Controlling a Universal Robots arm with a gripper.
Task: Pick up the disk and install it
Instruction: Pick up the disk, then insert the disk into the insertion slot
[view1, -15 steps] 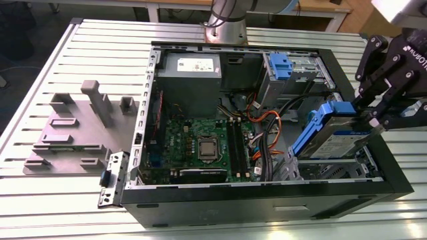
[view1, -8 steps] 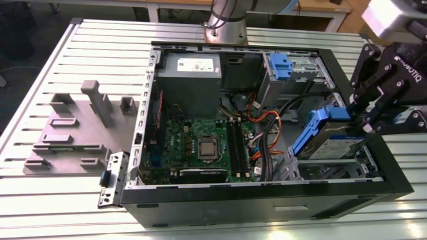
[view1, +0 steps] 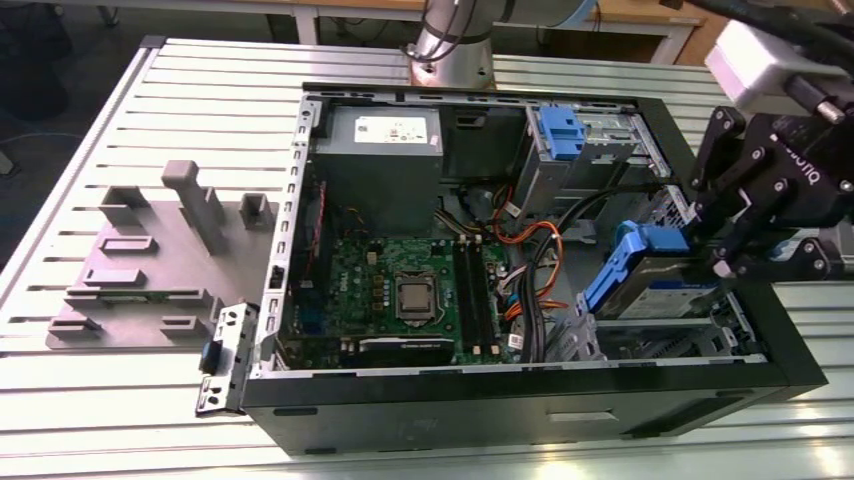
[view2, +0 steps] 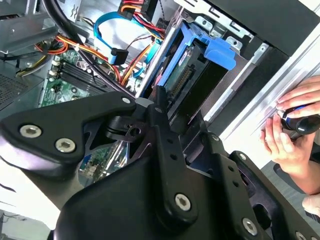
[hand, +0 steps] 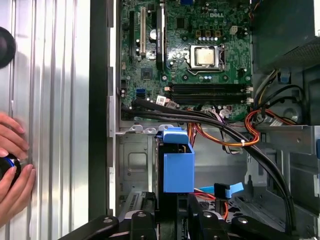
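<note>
Ribbed metal table (view1: 214, 110), with an open computer case (view1: 467, 410) laid on its side upon it.

- The claw (view1: 721, 255) is seen at the exterior view's right, above the case's lower drive bay (view1: 667, 335). It is judged to be clamped on the disk (view1: 647, 290). In the second wrist view one of its fingers (view2: 161, 117) is pressed along the drive's edge, and no gap can be made out.
- The disk is held on edge, with blue rails on its flanks and the blue tab away from the claw. Its lower part is entered into the bay but it is not seated flush, so insertion is judged to be the step in hand, pick-up being done.
- Just beside the bay, orange and black cables (view1: 534, 240) are draped towards the motherboard (view1: 400, 290). The grey power supply (view1: 380, 150) is noted at the far corner.
- Well apart, on the table at the exterior view's left, a grey fixture (view1: 147, 260) is set.
- A person's hand (hand: 12, 165) is rested on the table outside the case wall, on a small dark object.

What the seating calls for, as judged: the rails to be kept parallel to the bay walls, the push to be straight along them, and the cables to be kept out from under the drive.
</note>
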